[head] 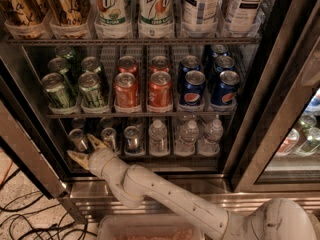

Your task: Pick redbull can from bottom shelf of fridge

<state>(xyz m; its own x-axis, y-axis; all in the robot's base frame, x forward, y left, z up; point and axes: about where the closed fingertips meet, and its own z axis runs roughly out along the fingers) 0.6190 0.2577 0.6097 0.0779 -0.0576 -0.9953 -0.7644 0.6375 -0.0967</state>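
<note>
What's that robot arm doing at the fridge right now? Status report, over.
Tool open, low at the left end of the bottom shelf. Leftmost redbull can right at its fingers, not yet gripped. Next can close alongside.

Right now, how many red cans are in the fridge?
4 red cans on the middle shelf: two in front, two behind; others may be hidden. The gripper sits lower left, at the bottom shelf.

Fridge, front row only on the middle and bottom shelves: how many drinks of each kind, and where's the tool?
Green cans: 2
Red cans: 2
Blue cans: 2
Slim redbull cans: 3
Water bottles: 3
Total: 12
The tool is open at the left front of the bottom shelf, near the leftmost slim can.
</note>
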